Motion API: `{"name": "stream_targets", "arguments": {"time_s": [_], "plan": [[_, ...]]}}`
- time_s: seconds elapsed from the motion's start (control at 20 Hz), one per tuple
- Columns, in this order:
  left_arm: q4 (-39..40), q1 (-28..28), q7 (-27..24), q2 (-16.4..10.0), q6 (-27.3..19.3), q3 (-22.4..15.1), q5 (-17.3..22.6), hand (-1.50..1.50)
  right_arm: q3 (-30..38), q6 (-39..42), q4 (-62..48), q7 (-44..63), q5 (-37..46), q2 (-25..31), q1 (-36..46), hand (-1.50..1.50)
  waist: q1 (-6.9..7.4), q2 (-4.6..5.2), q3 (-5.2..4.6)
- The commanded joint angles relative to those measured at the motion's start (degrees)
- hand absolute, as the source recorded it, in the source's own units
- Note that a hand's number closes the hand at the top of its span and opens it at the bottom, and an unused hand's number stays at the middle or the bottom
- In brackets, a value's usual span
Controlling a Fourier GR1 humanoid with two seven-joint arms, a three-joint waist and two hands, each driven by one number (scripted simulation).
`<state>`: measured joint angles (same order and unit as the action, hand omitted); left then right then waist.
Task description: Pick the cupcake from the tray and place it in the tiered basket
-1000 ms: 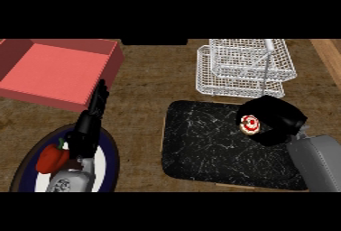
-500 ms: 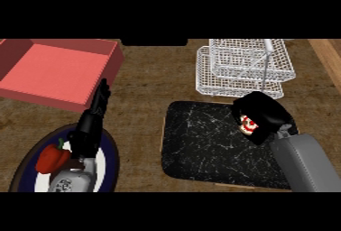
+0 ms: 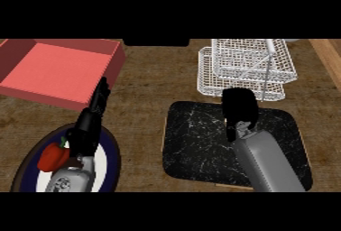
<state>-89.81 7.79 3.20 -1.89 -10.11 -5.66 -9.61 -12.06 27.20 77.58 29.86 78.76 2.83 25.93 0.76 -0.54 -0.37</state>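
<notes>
Our right hand (image 3: 240, 104) hangs over the far edge of the black marble tray (image 3: 193, 149), fingers curled, cupcake hidden inside we reckon, just beside the white wire tiered basket (image 3: 246, 67) for the drop. Meanwhile our left hand (image 3: 93, 115) rests open.

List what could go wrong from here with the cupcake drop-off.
1. The right hand meets the tiered basket's near rim in the head view. If it moves forward, it may bump the wire instead of clearing it.
2. The cupcake is hidden, presumably inside that hand, so its tilt cannot be checked and it might land on its side.
</notes>
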Motion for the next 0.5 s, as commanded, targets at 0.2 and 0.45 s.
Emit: {"name": "stream_targets", "arguments": {"time_s": [0.2,0.45], "plan": [[2.97,3.12,-0.2,0.45,-0.01,1.2,0.6,0.0,-7.49,8.78,11.48,31.21,-6.36,-2.77,12.64,1.5,-0.1,0.3,0.29],[4.24,0.3,-3.1,1.45,-1.01,-0.1,-0.75,0.0,-6.15,14.78,18.83,38.64,-9.36,-2.79,22.59,1.5,-0.03,0.09,0.25]]}}
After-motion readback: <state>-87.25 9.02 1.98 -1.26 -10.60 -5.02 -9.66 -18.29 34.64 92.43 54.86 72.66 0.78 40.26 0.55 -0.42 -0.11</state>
